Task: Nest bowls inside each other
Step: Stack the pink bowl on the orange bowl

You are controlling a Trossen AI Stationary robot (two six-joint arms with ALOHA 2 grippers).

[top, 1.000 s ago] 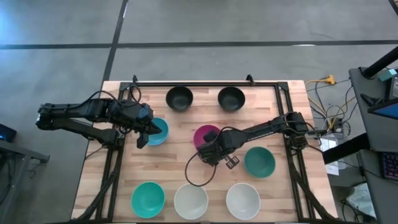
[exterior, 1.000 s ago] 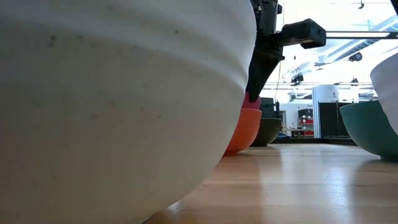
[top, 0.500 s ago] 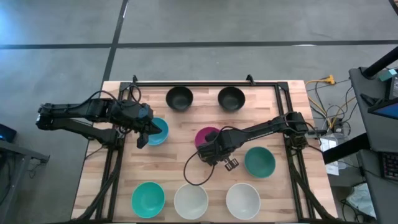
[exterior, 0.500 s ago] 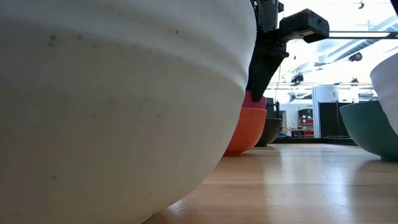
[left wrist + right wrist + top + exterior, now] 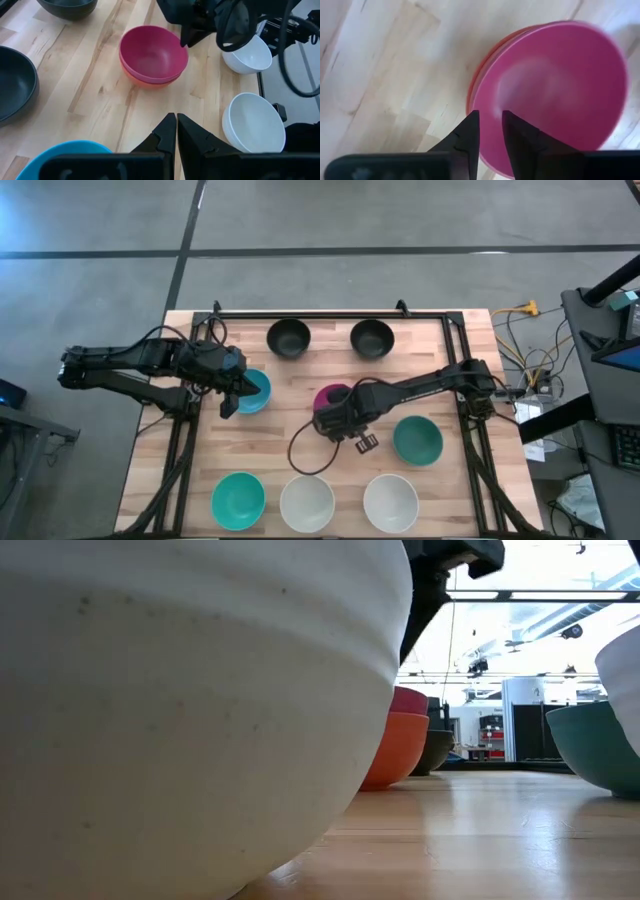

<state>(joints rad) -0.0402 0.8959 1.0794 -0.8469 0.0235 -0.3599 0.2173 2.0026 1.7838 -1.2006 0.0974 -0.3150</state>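
Note:
The magenta bowl (image 5: 333, 396) sits nested in the red bowl (image 5: 150, 80) at the table's middle; the low view shows its rim (image 5: 411, 700) above the red wall (image 5: 392, 748). My right gripper (image 5: 491, 117) hovers over the magenta bowl's near-right rim, fingers slightly apart, touching nothing. My left gripper (image 5: 176, 122) is shut and waits at the table's left side, beside the blue bowl (image 5: 252, 390). Standing singly on the table are two black bowls (image 5: 289, 337) (image 5: 372, 337), two teal ones (image 5: 417, 440) (image 5: 238, 498) and two white ones (image 5: 307, 503) (image 5: 390, 502).
A black frame rail (image 5: 330, 313) runs along the far edge, and rails flank both sides. One white bowl (image 5: 200, 690) fills most of the low view. Bare wood lies between the blue bowl and the magenta stack, and between the rows of bowls.
My right gripper has risen off the magenta bowl's rim, where its finger stood a second ago. It has also drifted a little toward the table's left. The magenta bowl stays seated in the red one.

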